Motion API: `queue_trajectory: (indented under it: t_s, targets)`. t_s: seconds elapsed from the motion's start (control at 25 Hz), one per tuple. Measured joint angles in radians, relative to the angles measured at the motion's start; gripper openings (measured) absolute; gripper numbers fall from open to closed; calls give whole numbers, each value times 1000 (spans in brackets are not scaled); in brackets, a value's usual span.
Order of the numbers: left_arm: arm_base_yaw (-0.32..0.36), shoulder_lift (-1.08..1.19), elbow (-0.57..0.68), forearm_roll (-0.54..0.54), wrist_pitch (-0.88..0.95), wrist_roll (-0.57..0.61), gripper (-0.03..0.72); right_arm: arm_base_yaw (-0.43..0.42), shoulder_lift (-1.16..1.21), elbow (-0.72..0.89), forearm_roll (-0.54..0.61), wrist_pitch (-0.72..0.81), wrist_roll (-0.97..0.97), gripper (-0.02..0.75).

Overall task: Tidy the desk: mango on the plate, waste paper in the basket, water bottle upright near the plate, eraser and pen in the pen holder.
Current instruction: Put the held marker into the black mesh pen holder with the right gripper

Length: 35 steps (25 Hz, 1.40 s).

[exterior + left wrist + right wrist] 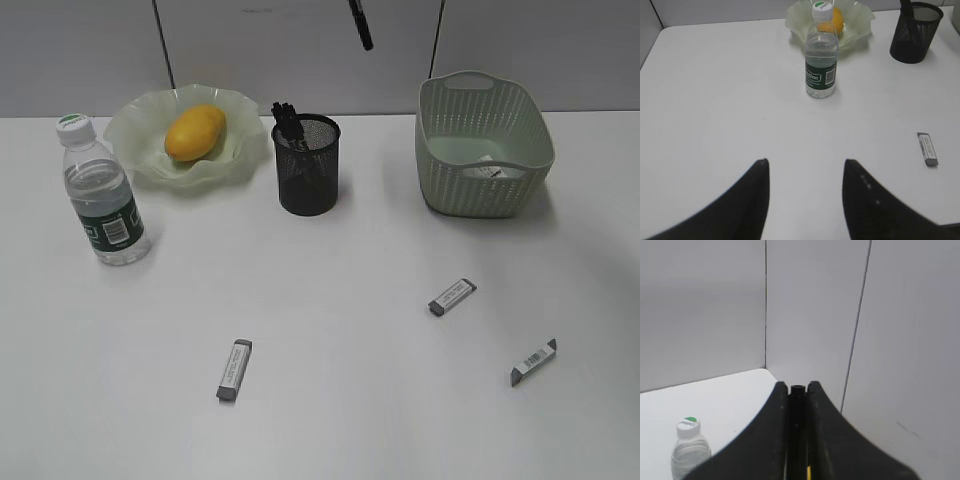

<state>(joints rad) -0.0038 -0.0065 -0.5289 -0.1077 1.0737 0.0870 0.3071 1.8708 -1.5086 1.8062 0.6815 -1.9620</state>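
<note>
Right hand (798,390) clamped narrow on a black pen (360,25), seen hanging at the top centre of the exterior frame, long axis near upright with a slight tilt. Below and slightly left of it, at upper centre: the pen holder (306,165), mouth up, dark pens already inside. Probably a lowering into that mouth next, shifted leftward. Left hand (805,167) half open, empty, low in its own frame above bare surface (715,100). Beyond it, the water bottle (821,55) upright before the plate (860,22). Three erasers (234,370) loose across the lower frame.
</note>
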Motion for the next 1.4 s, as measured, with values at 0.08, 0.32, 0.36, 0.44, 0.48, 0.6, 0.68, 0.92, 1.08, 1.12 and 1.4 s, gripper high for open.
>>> queue_trajectory:
  t_s: [0.08,0.32,0.36,0.44,0.48,0.6,0.68,0.92,1.08,1.12,1.4]
  targets:
    - [0,0,0,0,0,0,365,0,20,-1,7,0,-61,82]
    - [0,0,0,0,0,0,365,0,132,-61,8,13,-103,82]
    - [0,0,0,0,0,0,365,0,155,-78,8,24,-103,82]
    - [0,0,0,0,0,0,365,1,200,-128,8,58,-101,82]
    - [0,0,0,0,0,0,365,2,224,-154,9,76,-99,82]
    - [0,0,0,1,0,0,365,10,287,-224,10,105,-98,82]
    - [0,0,0,1,0,0,365,16,326,-261,10,107,-90,82]
    - [0,0,0,1,0,0,365,28,407,-303,11,76,-29,82]
    - [0,0,0,1,0,0,365,29,429,-304,12,50,-25,82]
    - [0,0,0,1,0,0,365,29,435,-304,12,49,-24,82]
    - [0,0,0,1,0,0,365,29,465,-304,12,1,-24,82]
